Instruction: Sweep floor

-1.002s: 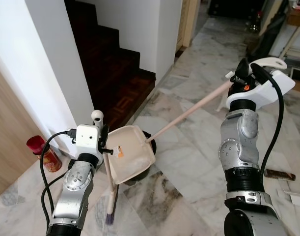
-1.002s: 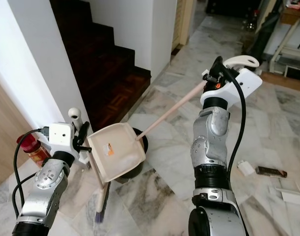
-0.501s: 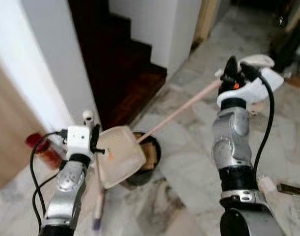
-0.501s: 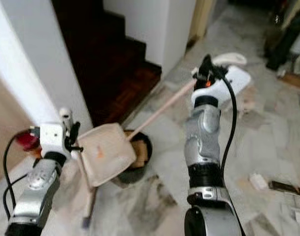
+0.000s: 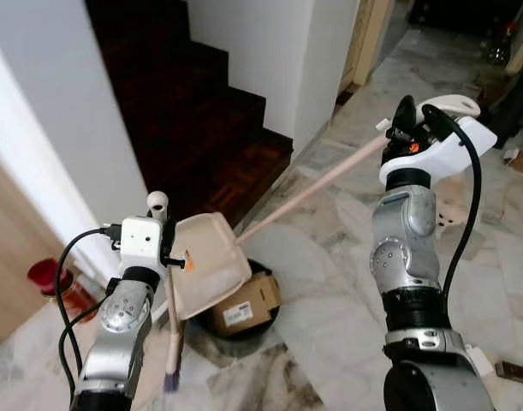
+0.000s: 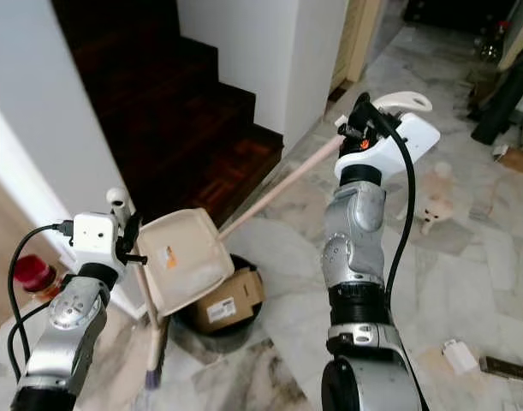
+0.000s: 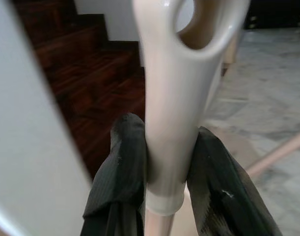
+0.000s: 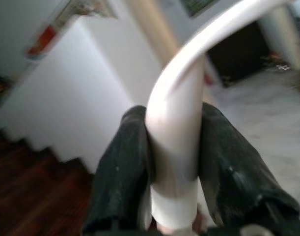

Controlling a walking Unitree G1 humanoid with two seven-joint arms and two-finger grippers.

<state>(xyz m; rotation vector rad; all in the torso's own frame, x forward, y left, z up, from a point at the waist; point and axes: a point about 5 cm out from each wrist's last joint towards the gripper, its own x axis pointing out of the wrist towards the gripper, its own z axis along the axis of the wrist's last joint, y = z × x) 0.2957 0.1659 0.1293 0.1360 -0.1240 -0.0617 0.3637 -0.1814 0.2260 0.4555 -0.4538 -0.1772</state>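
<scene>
1. The left silver arm is bent at the elbow and raised, its wrist upright; the left end effector (image 7: 164,172) has both black fingers (image 7: 121,167) clamped on a cream plastic handle.
2. The right silver arm stands tall, forearm vertical; the right end effector (image 8: 173,162) pinches a white curved handle between its black fingers (image 8: 228,167).

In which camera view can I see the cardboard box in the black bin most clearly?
The left eye view is clearest: the cardboard box lies in the black bin, label visible, below the dustpan that the right hand holds. The right eye view shows the same. The wrist views show handles.
</scene>
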